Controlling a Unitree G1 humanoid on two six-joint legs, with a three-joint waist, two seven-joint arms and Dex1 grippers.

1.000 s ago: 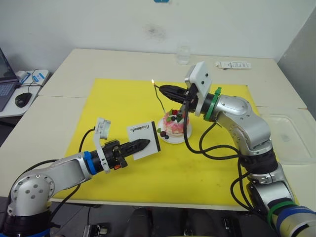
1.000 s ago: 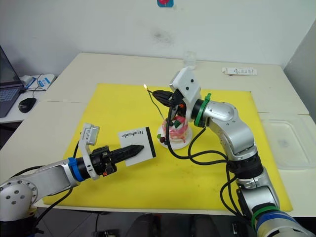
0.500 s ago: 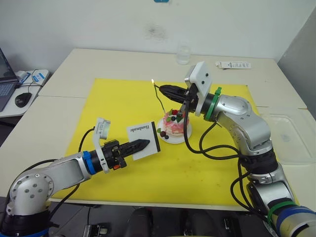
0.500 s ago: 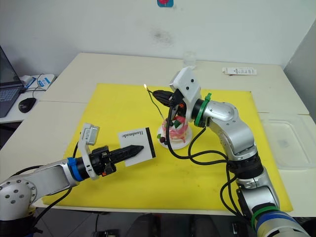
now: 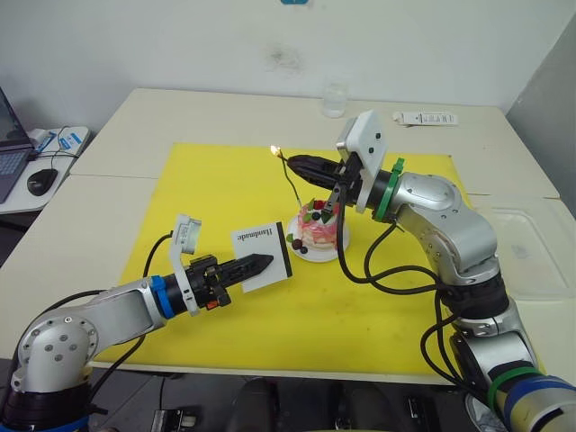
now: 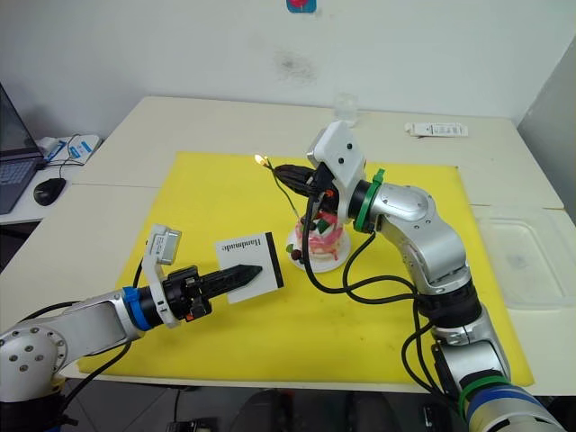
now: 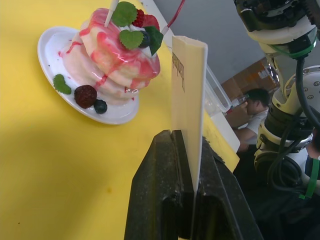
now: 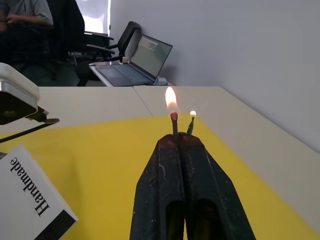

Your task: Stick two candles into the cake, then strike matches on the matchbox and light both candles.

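Note:
The pink-and-white cake (image 5: 317, 230) sits on its small white plate (image 7: 55, 45) in the middle of the yellow mat. A thin green candle (image 8: 190, 126) stands in it with a small flame at its tip. A dark red candle (image 7: 174, 15) rises from the cake too. My right gripper (image 5: 293, 163) hovers above the cake's left side, shut on a burning match (image 8: 173, 122) whose flame is right beside the green candle's tip. My left gripper (image 5: 266, 261) is shut on the white matchbox (image 5: 262, 251), holding it on edge just left of the cake.
A yellow mat (image 5: 216, 180) covers the table's centre. A clear glass (image 5: 334, 99) and a white packet (image 5: 425, 118) lie at the back. A clear plastic lid (image 5: 531, 243) is at the right edge. A laptop and mouse (image 5: 40, 181) sit on the left desk.
The flame at the candle tip now looks larger and sits slightly further left. Both arms have barely moved, and the matchbox stays where it was.

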